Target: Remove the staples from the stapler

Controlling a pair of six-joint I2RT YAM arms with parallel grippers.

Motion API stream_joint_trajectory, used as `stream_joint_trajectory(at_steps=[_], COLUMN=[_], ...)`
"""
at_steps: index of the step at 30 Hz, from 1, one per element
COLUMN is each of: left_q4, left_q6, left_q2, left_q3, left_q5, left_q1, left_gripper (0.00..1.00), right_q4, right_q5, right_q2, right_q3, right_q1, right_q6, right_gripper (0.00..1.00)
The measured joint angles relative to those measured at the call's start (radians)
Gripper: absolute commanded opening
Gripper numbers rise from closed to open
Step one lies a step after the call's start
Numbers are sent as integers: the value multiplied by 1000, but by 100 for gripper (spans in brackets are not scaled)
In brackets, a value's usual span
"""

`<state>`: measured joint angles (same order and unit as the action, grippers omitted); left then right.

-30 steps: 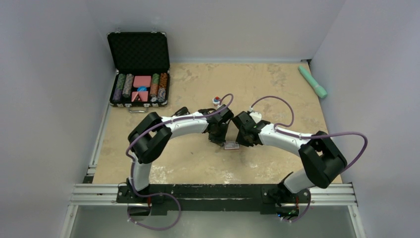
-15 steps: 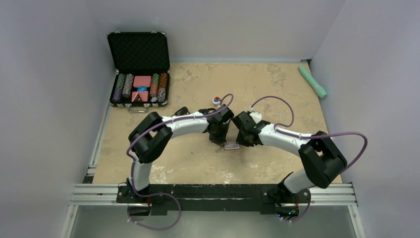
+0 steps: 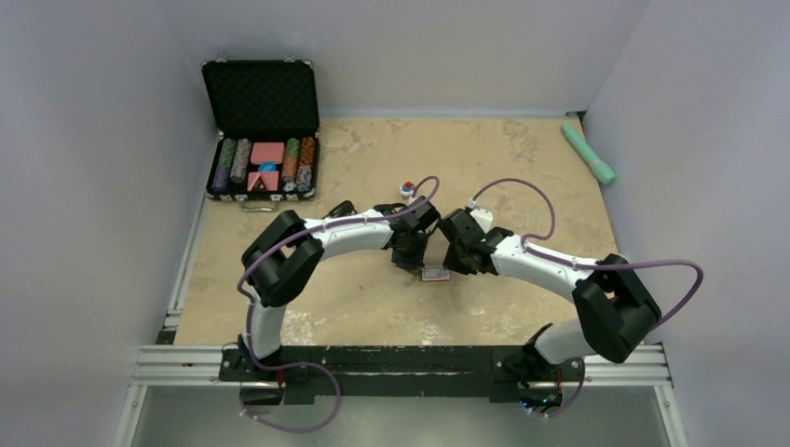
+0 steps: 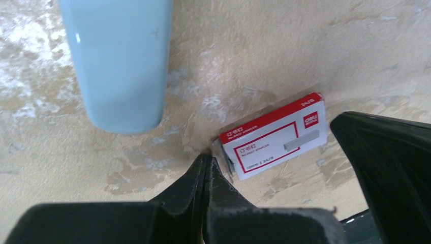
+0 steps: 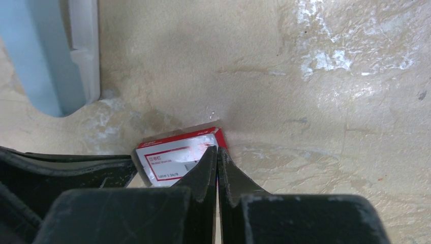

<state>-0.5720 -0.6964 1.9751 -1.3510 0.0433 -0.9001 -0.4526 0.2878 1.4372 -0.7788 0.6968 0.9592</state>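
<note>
Jaws on both grippers are pressed together, empty. The left gripper (image 4: 206, 165) has its tips at the far-left corner of the flat red-and-white rectangular packet (image 4: 274, 137); the right gripper (image 5: 217, 155) has its tips over the packet's top. Since a second ago the right arm (image 3: 559, 270) has swung its elbow out toward 4 o'clock, while the left arm (image 3: 354, 233) has held. Both wrists bend down over the packet. Only the wrist views show the pale blue-grey stapler, at the packet's 10 o'clock. Only the top view shows the slim black object (image 3: 340, 208), beyond the left forearm at the packet's 10 o'clock. The staples cannot be made out.
</note>
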Motion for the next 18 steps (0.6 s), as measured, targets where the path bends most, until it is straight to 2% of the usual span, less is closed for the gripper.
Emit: stream_joint_trajectory(at_steps=[5,7,11,13,14,16,18], left_q4=[-46,-63,-100,-114,-124,-140,-151], left_q6=[1,2,6,9,10,14,31], left_q2=[-17,-29,-71,-106,-128,-175,-242], left_q3=[0,0,0,0,0,0,6], left_q5=[-39,-51,-77,-88,-96,-111,-132], left_q1=[-5,-6,-6,-6,-6,-6,-6], left_gripper=[0,1,1,1,5,18,40], right_q4=[1,1,-4,-8,-12,-18,-26], right_q5=[-5,-13,-19,-19,-19,-17,-15], right_q2=[-23,-24,-58,-100,-124,-168,-217], right_q3=[0,0,0,-3,-7,-21,-50], right_q1=[3,3,3,3,3,3,3], right_q6=[0,0,-8,-16,-22,-37,-61], right_gripper=[1,7,29,45,52,60,64])
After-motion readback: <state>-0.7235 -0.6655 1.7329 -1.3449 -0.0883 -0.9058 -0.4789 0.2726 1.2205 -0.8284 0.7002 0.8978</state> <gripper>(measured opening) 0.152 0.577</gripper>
